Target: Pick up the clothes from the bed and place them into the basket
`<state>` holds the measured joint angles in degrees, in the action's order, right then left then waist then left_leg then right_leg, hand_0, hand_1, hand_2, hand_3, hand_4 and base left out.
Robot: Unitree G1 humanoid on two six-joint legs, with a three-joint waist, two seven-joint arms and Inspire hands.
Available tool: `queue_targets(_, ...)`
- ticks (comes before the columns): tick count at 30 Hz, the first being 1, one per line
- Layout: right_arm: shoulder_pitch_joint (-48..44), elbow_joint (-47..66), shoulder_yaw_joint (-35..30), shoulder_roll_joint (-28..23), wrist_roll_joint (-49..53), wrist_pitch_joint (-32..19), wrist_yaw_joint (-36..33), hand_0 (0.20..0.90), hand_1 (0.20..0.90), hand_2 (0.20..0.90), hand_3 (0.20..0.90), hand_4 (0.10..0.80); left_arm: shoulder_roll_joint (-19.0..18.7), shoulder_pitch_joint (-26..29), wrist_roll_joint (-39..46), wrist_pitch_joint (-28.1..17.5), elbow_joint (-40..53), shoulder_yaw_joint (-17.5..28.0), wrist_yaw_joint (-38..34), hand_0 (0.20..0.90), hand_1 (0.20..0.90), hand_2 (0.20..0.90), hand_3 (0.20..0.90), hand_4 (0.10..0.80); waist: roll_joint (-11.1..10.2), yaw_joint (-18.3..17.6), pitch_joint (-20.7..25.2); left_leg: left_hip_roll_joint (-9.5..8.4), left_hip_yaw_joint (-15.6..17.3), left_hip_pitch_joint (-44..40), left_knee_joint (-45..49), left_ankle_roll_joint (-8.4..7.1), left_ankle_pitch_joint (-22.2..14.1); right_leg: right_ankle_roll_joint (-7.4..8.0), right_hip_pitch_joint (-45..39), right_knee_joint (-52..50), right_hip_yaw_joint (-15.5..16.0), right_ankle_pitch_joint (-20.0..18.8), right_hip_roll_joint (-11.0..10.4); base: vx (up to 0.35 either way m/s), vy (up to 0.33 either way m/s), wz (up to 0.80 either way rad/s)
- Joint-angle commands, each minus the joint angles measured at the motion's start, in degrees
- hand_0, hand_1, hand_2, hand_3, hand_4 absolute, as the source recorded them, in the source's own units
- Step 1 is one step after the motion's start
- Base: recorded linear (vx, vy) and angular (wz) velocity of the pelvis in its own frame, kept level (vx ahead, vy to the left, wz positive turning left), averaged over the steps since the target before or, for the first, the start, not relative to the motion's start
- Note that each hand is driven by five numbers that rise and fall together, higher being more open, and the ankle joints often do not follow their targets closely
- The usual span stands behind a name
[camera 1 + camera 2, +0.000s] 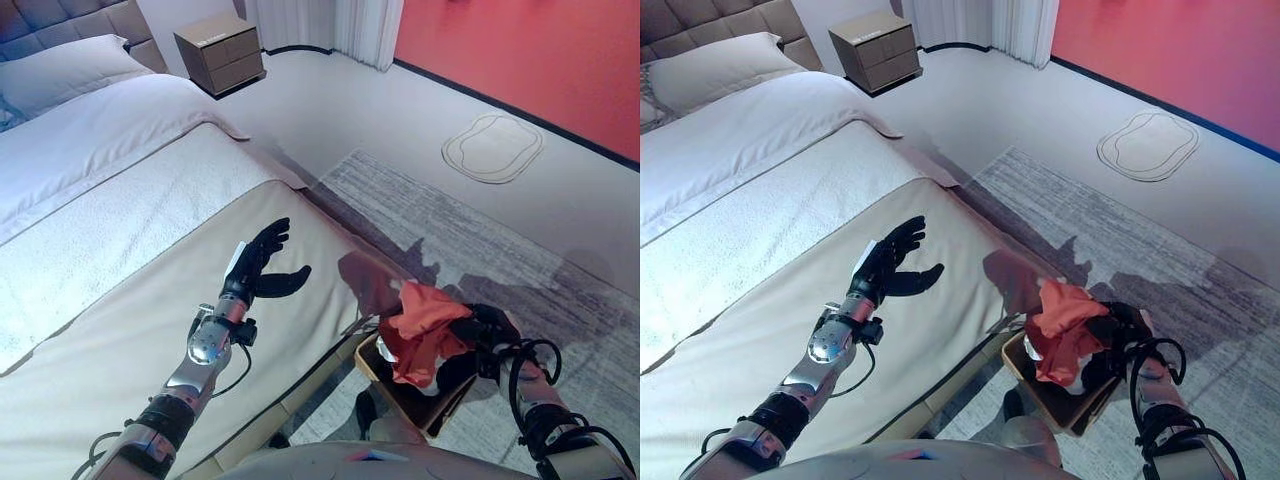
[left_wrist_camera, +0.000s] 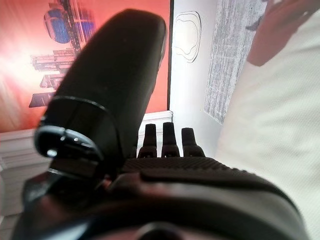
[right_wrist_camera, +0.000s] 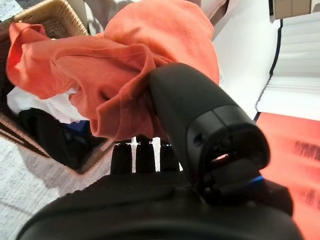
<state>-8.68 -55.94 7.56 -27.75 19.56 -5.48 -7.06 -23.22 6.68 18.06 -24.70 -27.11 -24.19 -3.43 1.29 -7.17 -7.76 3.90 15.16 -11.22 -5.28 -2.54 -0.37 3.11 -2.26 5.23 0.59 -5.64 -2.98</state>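
An orange garment (image 1: 422, 322) hangs bunched from my right hand (image 1: 492, 328) just above the wicker basket (image 1: 368, 362), which stands on the floor beside the bed (image 1: 150, 200). In the right wrist view the thumb (image 3: 200, 115) pinches the orange garment (image 3: 120, 65) against the fingers, with the basket's rim (image 3: 47, 12) past it. White and dark clothes (image 3: 45, 117) lie in the basket. My left hand (image 1: 262, 262) is held open above the beige bedcover and holds nothing.
A white pillow (image 1: 60, 75) lies at the head of the bed. A wooden nightstand (image 1: 220, 50) stands beyond it. A grey rug (image 1: 480, 230) lies under the basket. White curtains (image 1: 330, 25) and a red wall (image 1: 520, 50) close the far side.
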Motion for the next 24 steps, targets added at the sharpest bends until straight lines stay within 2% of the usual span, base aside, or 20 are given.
queue_targets(1,-6.8,-3.5,-1.3,-1.0,-1.7,-5.8,-1.7,0.900,0.900,0.900,0.900,0.800,-0.2,4.8,0.9,-5.8,0.4,-0.9,0.0,0.900,0.900,0.900,0.900,0.800,-0.7,0.7,1.9,-0.53,-0.5,2.3,0.5,1.65,-4.9,3.63,0.9,-0.7,0.6,2.2,-1.4,0.000,0.000,0.00)
queue_targets(12,-6.5,-4.1,-2.8,0.0,-0.4,-5.4,-5.3,0.900,0.900,0.900,0.900,0.800,0.4,5.4,1.4,-5.6,-0.5,-1.5,-0.9,0.900,0.900,0.900,0.900,0.800,-0.5,0.3,2.1,-0.32,-0.7,2.0,0.3,1.51,-4.8,3.62,0.8,-0.7,0.0,2.1,-1.2,0.000,0.000,0.00)
queue_targets(24,-7.3,-1.0,-1.6,0.4,-2.0,-4.5,-8.5,0.900,0.900,0.900,0.900,0.800,0.9,5.4,0.3,-5.6,-1.0,-1.3,-2.6,0.900,0.900,0.900,0.900,0.800,-1.0,0.9,2.1,-0.06,-1.8,2.2,0.3,1.31,-4.6,3.31,0.2,-0.7,0.4,2.4,-1.2,-0.001,0.000,0.02)
